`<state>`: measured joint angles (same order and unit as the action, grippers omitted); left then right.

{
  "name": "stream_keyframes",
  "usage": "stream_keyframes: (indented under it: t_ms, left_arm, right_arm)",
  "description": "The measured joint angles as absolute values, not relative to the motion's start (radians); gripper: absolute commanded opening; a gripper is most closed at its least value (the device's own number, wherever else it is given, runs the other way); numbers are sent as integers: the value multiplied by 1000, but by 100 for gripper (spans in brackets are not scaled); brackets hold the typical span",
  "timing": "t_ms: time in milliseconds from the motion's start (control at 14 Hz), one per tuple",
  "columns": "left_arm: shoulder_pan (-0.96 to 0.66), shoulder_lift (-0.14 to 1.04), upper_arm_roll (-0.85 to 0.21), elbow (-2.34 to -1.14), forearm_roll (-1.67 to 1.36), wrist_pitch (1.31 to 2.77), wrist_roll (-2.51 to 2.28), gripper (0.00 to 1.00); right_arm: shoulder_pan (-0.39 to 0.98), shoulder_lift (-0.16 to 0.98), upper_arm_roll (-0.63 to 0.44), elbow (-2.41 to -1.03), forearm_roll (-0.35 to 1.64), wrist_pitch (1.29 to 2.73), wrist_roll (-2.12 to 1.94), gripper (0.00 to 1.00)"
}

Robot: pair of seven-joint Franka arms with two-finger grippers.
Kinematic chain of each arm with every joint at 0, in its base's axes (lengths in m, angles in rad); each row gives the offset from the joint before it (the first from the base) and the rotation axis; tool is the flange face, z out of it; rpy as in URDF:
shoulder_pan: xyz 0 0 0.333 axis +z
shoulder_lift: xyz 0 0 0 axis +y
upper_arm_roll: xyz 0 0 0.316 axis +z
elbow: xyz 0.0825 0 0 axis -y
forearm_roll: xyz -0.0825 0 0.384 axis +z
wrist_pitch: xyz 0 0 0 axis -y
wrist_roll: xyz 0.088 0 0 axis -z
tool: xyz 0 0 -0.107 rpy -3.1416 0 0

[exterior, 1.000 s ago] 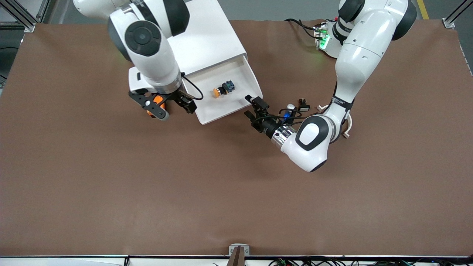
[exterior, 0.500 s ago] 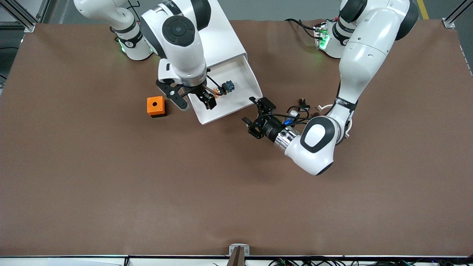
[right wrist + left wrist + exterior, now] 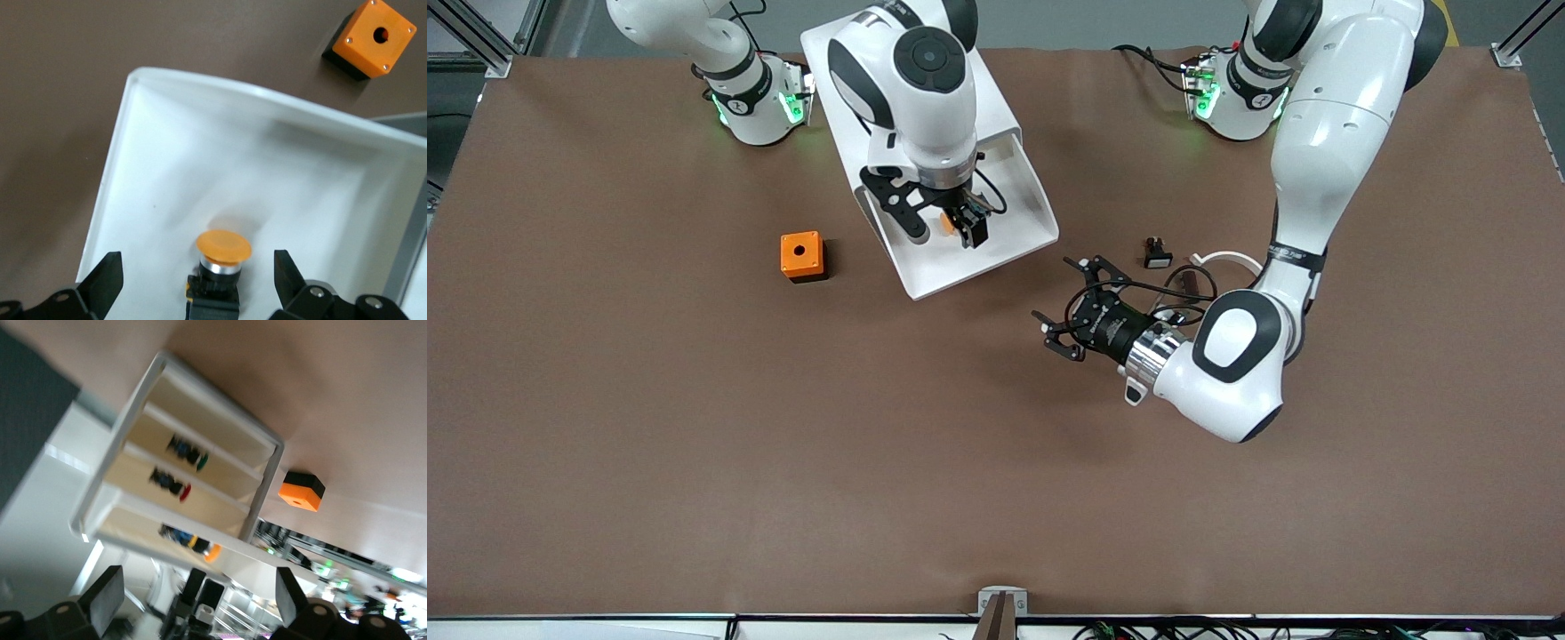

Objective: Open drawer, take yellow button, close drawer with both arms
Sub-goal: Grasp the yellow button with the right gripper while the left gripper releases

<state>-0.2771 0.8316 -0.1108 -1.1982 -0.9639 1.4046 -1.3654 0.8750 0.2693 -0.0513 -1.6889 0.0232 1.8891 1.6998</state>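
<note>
Drawer [image 3: 996, 253]: top one of the white cabinet [image 3: 925, 89]; pulled out toward the front camera, fully exposed.
Button [image 3: 223, 248]: lies in the open drawer, orange cap toward the right arm's end, dark body toward the left arm's end. In front view mostly covered by the right hand; only a sliver of orange shows.
Right hand [image 3: 941, 227]: over the open drawer, directly above the button. Fingers spread wide, one each side of the button, not touching it. Holds nothing.
Left hand [image 3: 1080, 307]: well above bare desk [image 3: 694, 427], near the drawer's front corner, toward the left arm's end. Fingers wide apart, empty, pointed at the cabinet front.
Cabinet front, left wrist view: lower drawers [image 3: 193, 480] visible w/ small parts inside; details blurred.
Orange cube [image 3: 801, 255]: on desk beside the drawer, toward the right arm's end. Black base, round hole in top face.
Small black part [image 3: 1157, 255]: on desk near the left arm's wrist, white face; loose cables next to it.
</note>
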Motion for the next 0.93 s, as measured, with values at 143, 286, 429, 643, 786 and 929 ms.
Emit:
stream_keyframes:
  t_ms: [143, 286, 429, 643, 786, 929]
  left_arm:
    - [-276, 800, -111, -1184, -874, 1404, -1204, 100]
    - [-276, 755, -110, -1177, -789, 1414, -1101, 100]
    - [-279, 691, -111, -1174, -685, 1468, -1048, 100]
    - [-294, 607, -113, -1175, -545, 1534, -1034, 100]
    - [-319, 584, -116, -1183, -452, 1596, -1026, 100]
    - [-359, 580, -118, -1196, -371, 1646, -1026, 100]
  right_arm:
    - [888, 273, -51, -1693, 23, 1890, 1736, 100]
    - [890, 280, -52, -1697, 26, 1890, 1755, 99]
    - [891, 289, -52, -1697, 56, 1896, 1758, 99]
    - [893, 297, -52, -1697, 79, 1910, 1759, 99]
    - [901, 300, -52, -1697, 80, 1911, 1759, 95]
    - [912, 308, -52, -1698, 80, 1911, 1760, 84]
